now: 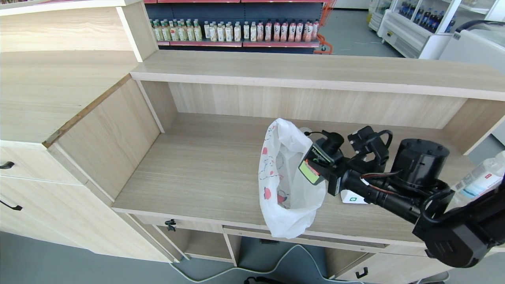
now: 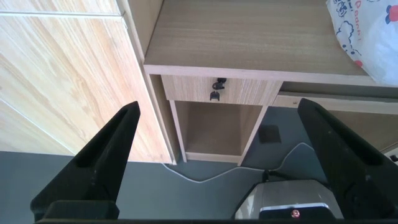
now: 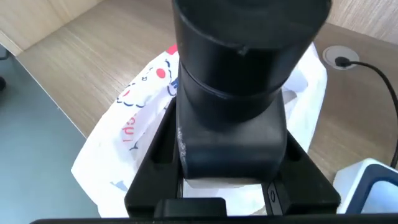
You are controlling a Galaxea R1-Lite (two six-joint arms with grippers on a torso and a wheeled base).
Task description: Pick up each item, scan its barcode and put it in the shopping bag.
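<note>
Holding the dark bottle (image 1: 320, 161) is my right claw (image 1: 318, 170), its fingers clamped on the body. The black cap points up and toward the counter's back edge, and the green label faces the bag (image 1: 285, 185). In the right wrist view the bottle (image 3: 249, 68) sits square between the fingers of the claw (image 3: 227, 171), with the bag (image 3: 134, 127) spread below and beside it.

I read this as the drop-in step. The bottle hangs at the right-hand rim of the bag's mouth rather than over its middle, so I would first carry it a little toward the counter's left. Then I would lower it until it is well inside before letting the fingers part.

The bag is thin and slack. It stands at the counter's (image 1: 197, 177) front edge, right of centre, and its bottom sags over that edge. A drop from height, or a finger catching the rim, could pull it off the front. A slow descent, a gentle release and a straight lift out seem the safe course.

Just behind the claw, on the counter's right part, is a small white box (image 1: 352, 196), which I take for the scanner. A clear bottle (image 1: 481, 177) lies near the right end, likely the next item.

My left claw (image 2: 219, 109) hangs with its fingers wide apart and nothing in it, in front of the counter's front-left corner and above its top.
</note>
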